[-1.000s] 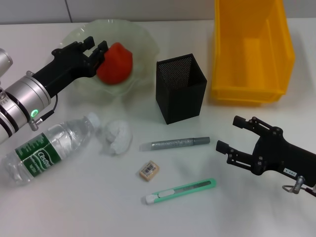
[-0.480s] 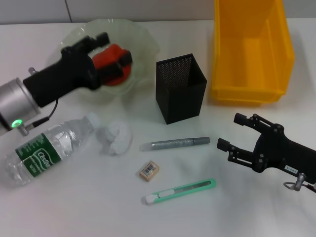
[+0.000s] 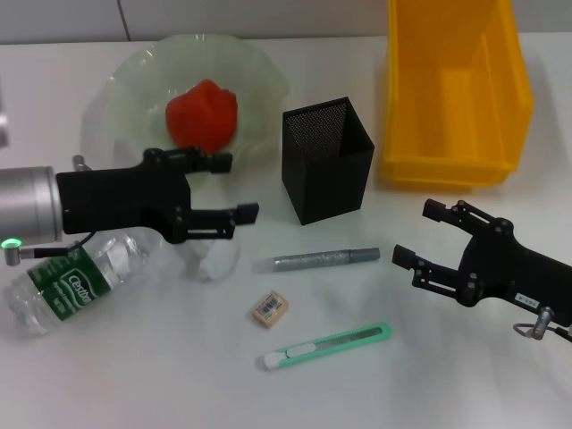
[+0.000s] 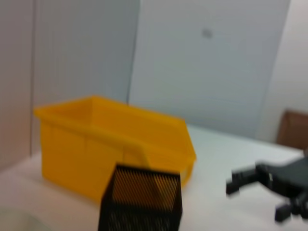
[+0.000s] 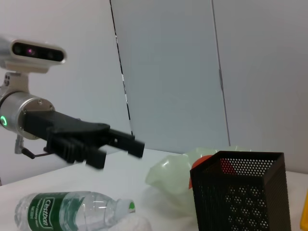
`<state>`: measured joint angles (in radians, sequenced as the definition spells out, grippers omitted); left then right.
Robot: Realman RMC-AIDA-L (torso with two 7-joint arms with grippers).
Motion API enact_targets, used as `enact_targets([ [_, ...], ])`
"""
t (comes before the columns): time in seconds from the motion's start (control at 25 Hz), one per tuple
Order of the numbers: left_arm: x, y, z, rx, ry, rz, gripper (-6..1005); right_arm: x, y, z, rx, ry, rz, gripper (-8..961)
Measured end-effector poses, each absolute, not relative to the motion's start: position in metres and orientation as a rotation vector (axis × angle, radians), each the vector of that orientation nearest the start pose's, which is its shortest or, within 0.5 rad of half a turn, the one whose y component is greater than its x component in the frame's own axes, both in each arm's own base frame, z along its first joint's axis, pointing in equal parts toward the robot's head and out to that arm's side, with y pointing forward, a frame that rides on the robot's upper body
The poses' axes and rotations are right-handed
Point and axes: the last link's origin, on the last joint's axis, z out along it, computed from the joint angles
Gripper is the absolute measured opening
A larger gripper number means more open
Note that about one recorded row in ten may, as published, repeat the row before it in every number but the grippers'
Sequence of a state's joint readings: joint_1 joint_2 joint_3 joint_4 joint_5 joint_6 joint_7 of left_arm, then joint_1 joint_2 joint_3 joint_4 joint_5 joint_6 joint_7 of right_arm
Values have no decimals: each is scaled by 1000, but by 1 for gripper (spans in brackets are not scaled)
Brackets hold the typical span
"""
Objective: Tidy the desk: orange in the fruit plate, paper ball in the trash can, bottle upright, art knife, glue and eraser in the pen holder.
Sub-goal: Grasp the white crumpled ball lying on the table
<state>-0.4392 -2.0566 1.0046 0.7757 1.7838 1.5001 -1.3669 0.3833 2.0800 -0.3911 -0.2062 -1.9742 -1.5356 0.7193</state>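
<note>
Nearest you on the counter (image 3: 134,375) lie the green art knife (image 3: 325,346) and the eraser (image 3: 269,308), with the glue stick (image 3: 316,260) just beyond. Your right pincer (image 3: 429,237) hovers released to their right, and your left pincer (image 3: 231,186) hangs released over the paper ball (image 3: 214,259), beside the toppled water bottle (image 3: 67,279). Farther back, the orange (image 3: 204,114) sits in the fruit plate (image 3: 259,71), left of the mesh pen holder (image 3: 327,160) and the yellow bin (image 3: 456,89).

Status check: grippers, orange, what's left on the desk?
Left gripper open, empty, over paper ball. Right gripper open, idle. Orange in fruit plate. Bottle lying flat.
</note>
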Motion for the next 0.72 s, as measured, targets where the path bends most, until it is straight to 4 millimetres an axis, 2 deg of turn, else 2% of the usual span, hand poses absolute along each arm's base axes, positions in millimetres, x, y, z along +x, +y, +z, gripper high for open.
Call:
enact_targets([
  [0.08, -244, 328, -7, -2859, -434, -520, 832, 316, 255, -44, -2435, 493, 876, 824],
  [0.28, -238, 339, -11, -2915, -432, -358, 831, 317, 255, -44, -2433, 495, 874, 824],
  [0.72, -237, 352, -17, -2950, -395, -117, 831, 317, 253, -44, -2430, 500, 879, 824],
])
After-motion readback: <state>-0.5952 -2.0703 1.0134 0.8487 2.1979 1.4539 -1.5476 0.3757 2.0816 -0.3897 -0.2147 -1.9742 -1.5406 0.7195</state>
